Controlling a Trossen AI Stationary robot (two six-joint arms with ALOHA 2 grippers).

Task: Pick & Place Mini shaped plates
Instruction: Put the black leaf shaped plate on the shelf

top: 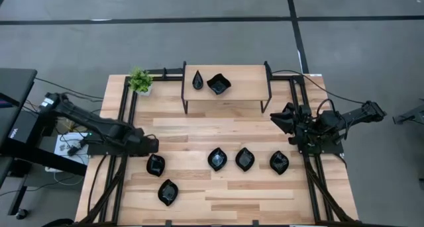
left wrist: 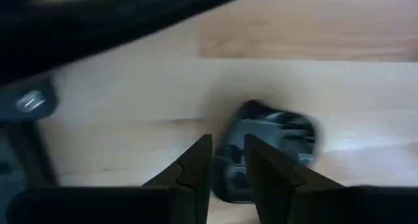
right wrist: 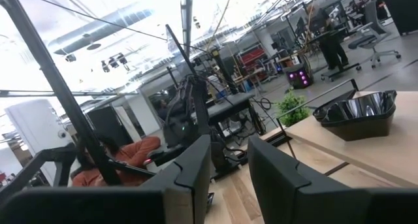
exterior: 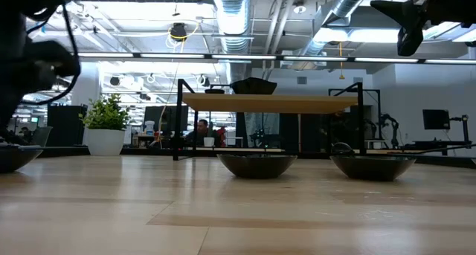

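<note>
Several glossy black mini plates lie on the wooden table: one (top: 156, 165) just nearer than my left gripper, one (top: 168, 192) near the front edge, and a row of three (top: 217, 159), (top: 245, 159), (top: 279, 162). A teardrop plate (top: 197, 80) and a wavy square plate (top: 218, 84) sit on the raised shelf (top: 245, 88). My left gripper (top: 152, 147) hovers over the far rim of the nearest plate (left wrist: 277, 134), narrowly open (left wrist: 228, 149). My right gripper (top: 281, 118) waits raised by the shelf's right end, narrowly open (right wrist: 228, 145).
A small green potted plant (top: 140, 81) stands at the far left corner beside the shelf. Black frame rails (top: 126, 114) run along both table sides. The shelf's legs (top: 184, 106) stand on the far half. Bare wood lies between the shelf and the plate row.
</note>
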